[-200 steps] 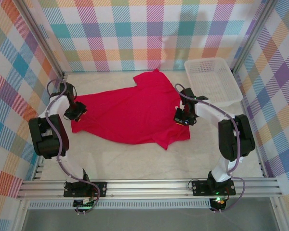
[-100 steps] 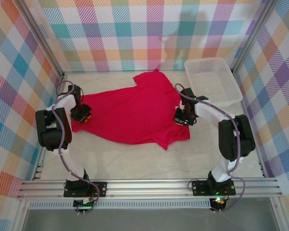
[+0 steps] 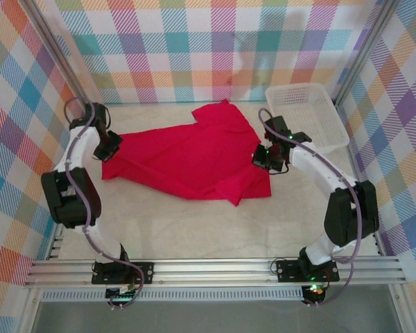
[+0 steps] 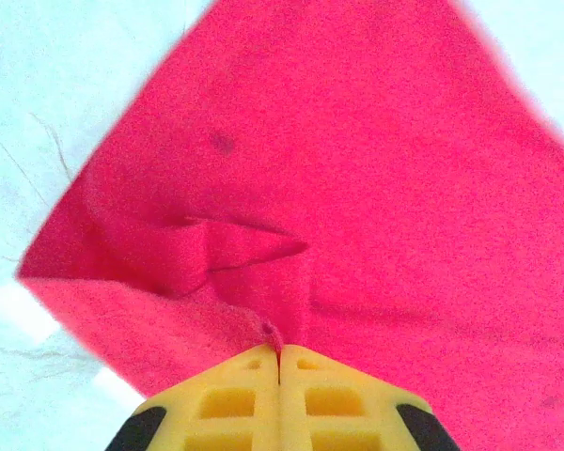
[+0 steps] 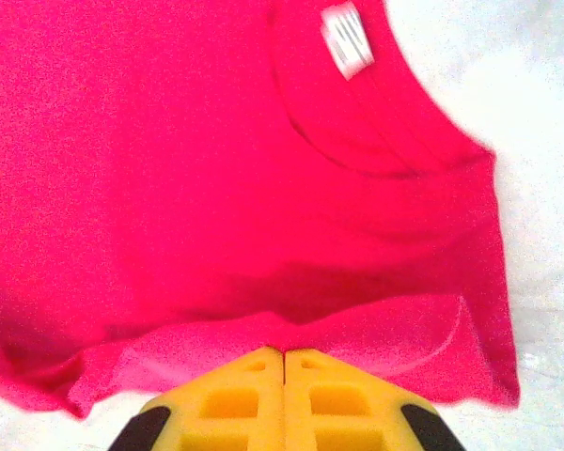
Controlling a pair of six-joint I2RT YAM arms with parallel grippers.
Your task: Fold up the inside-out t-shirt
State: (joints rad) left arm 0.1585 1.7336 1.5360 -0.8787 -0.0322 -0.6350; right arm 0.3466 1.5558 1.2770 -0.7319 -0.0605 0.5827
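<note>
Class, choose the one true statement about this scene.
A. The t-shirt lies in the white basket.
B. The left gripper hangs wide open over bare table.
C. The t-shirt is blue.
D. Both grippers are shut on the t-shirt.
D: in the wrist views the left gripper and the right gripper each have their fingers pressed together on red fabric at an edge of the t-shirt, which lies spread on the table.

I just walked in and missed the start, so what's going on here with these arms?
Two robot arms are handling a bright red fabric t-shirt spread on the table. The left end effector is shut on one end, the right end effector on the opposite edge near the collar label. It is not folded yet.
</note>
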